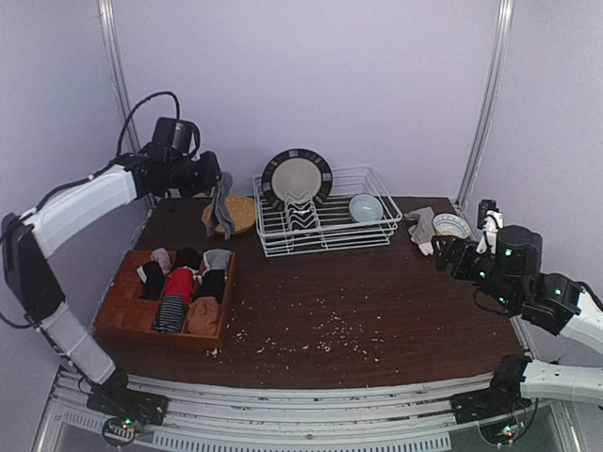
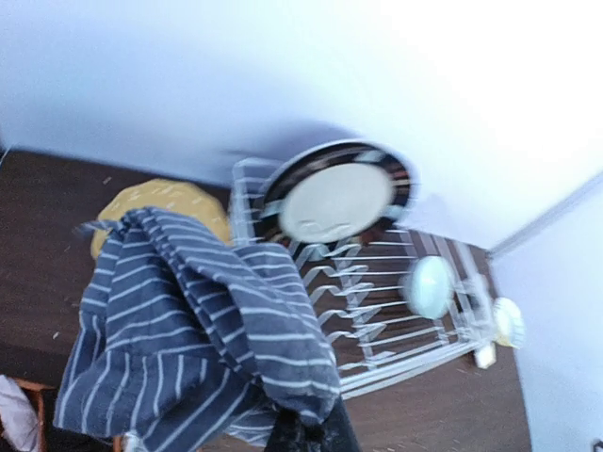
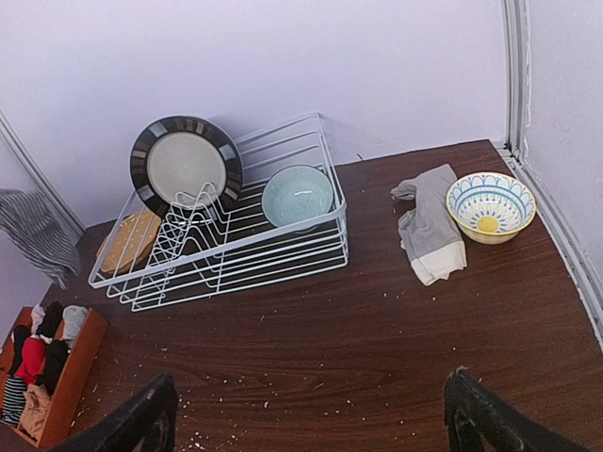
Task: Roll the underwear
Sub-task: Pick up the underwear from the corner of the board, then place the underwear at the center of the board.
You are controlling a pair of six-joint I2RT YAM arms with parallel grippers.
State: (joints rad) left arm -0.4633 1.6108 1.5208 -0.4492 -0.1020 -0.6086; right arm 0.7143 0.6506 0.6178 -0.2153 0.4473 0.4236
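**Lighting and image quality.** Even, diffuse room light on pale lilac walls (image 1: 377, 85); shadows soft. Left wrist view is motion-blurred: dark-rimmed round plate (image 2: 337, 198) and white wire dish rack (image 2: 372, 301) smeared, dark white-striped cloth garment (image 2: 188, 311) crisper, upper-right wall glaring white. Other views sharp; dark wooden table (image 3: 377, 311) faintly glossy.

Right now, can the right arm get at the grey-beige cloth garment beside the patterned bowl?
Probably yes. The grey-beige cloth garment lies on the dark wooden table just ahead of the right arm, whose jaws stand open. Only the blue-and-yellow patterned bowl sits close beside it.
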